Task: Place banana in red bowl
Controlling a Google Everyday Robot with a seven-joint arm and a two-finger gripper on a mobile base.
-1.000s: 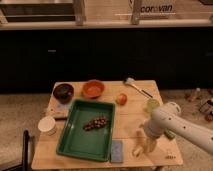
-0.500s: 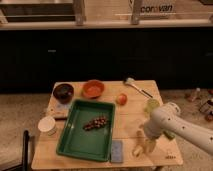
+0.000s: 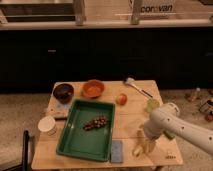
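Nothing visibly moved in the last second: gripper (image 3: 144, 142) hangs at the table's (image 3: 131, 122) 5 o'clock corner, right at the banana (image 3: 137, 150); open or clamped, can't tell. Grasp step, I'd say. Next needs a lift, then a carry toward 11 o'clock to the red bowl (image 3: 93, 88), clearing the green tray (image 3: 79, 141) and round red fruit (image 3: 121, 99).

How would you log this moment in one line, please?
gripper: front-right of table, at banana | banana: not in bowl | red bowl: far side, no banana inside
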